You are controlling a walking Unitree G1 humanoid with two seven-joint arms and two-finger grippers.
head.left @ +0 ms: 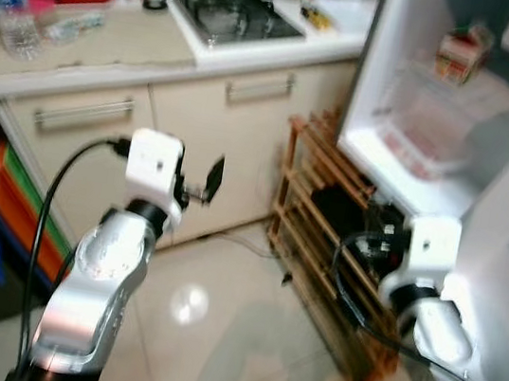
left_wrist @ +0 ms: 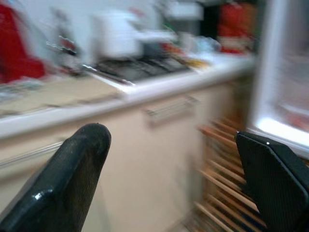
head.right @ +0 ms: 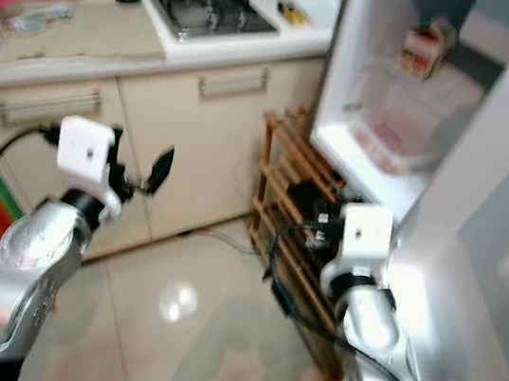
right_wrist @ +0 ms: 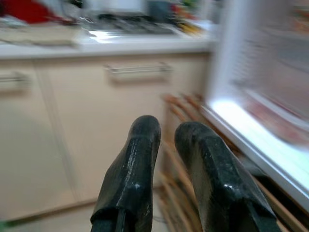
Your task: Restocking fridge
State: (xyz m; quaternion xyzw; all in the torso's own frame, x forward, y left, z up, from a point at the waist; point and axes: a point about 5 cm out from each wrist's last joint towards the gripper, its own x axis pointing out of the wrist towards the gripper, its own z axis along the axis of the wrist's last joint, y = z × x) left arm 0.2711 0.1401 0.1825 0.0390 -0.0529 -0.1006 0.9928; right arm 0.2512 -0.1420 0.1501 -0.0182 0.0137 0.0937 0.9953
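Floor point(head.left: 217, 310) bare between cabinets point(head.left: 196, 134), rack point(head.left: 322, 249), fridge door point(head.left: 423, 91).

All 4 pictures are motion-blurred. The open fridge point(head.left: 413, 90) interior glows bright white. A soft glare spot shines on the floor point(head.left: 188, 303).

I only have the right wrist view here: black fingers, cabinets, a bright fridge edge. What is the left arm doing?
Observer: The left tool is raised in front of the cabinet drawers, fingers wide apart, holding nothing.
Operator: Anything in the fridge?
Observer: A red-and-white carton stands on an upper shelf of the open fridge.
Operator: Any stock on the counter?
Observer: A plastic water bottle stands at the left end of the counter.
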